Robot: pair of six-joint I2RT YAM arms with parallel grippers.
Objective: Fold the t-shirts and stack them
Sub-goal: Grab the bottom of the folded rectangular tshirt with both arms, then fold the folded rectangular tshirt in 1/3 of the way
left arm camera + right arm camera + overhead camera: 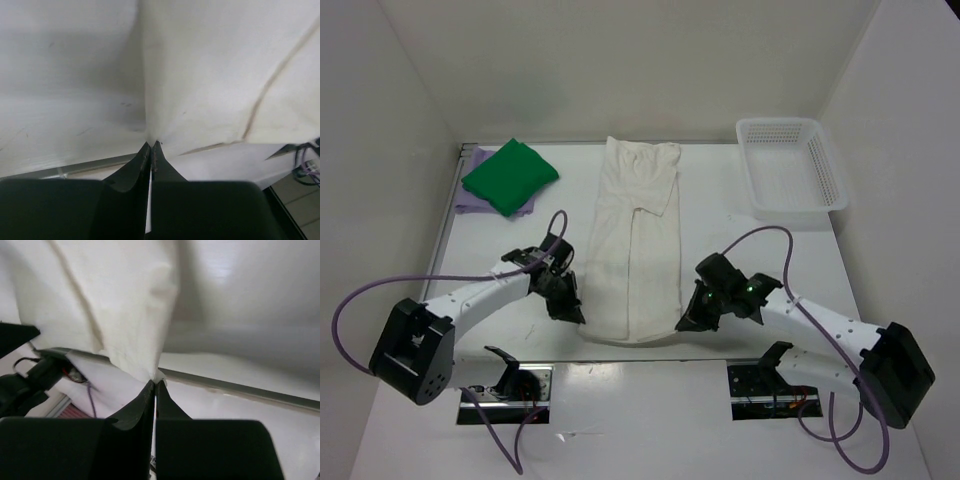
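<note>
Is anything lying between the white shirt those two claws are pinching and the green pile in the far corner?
Nothing visible. The left gripper and right gripper are shut on the near corners of the white shirt, and only bare table separates it from the green shirt folded atop the lavender shirt. The basket sits opposite.

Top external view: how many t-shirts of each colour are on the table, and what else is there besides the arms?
white t-shirt: 1
green t-shirt: 1
lavender t-shirt: 1, mostly hidden under the green one
white mesh basket: 1
Total: 4
</note>
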